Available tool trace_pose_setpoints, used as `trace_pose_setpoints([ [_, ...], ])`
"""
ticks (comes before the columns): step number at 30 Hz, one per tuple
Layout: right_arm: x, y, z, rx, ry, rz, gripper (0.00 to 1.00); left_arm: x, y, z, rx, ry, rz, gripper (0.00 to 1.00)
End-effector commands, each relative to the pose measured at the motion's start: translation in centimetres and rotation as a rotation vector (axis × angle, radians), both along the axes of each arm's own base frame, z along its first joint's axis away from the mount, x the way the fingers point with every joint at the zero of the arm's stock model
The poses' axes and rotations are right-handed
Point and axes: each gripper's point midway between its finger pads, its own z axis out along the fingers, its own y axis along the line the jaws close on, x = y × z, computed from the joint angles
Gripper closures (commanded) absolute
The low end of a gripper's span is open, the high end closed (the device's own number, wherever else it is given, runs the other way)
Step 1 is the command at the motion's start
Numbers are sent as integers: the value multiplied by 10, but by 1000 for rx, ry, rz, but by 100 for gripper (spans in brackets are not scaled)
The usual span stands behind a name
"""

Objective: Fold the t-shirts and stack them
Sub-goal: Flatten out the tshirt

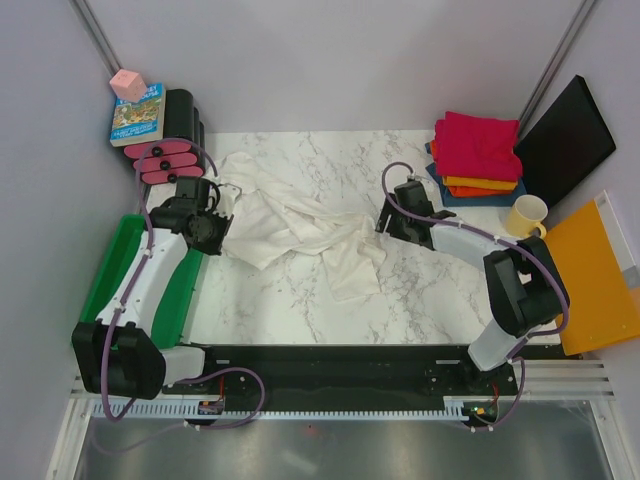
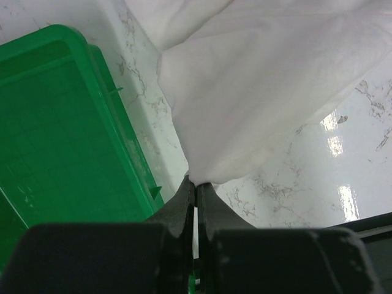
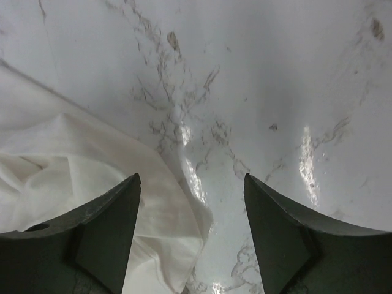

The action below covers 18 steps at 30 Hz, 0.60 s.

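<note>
The marble table (image 1: pixel 430 290) carries the off-white t-shirt (image 1: pixel 300 225), spread (heavily wrinkled) across its middle and left. A green bin (image 1: pixel 120 265) sits at the left edge. The folded stack (image 1: pixel 478 150) of magenta, orange and dark blue tees lies far right. The left gripper (image 2: pixel 196 182) pinches the shirt's left edge, jaws tight together. The right gripper (image 3: pixel 191 180) hangs spread wide over the shirt's right edge, holding nothing.

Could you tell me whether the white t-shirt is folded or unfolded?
Unfolded: the white t-shirt lies crumpled and wrinkled on the table, one edge pinched in the shut left gripper.
</note>
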Motion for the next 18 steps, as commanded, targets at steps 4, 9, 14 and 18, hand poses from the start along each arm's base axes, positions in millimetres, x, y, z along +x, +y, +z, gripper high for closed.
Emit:
trace_pose_setpoints([
  [4, -11, 27, 12, 34, -88, 76, 23, -3, 1, 2, 4, 1, -23, 98],
  [9, -5, 25, 41, 35, -185, 13, 21, -5, -1, -2, -6, 16, -22, 98],
  [14, 4, 44, 49, 44, -185, 81, 21, -7, -2, -9, -11, 30, -26, 98],
  [18, 5, 54, 24, 56, -115, 112, 22, -8, -3, -9, -21, 28, -24, 98],
])
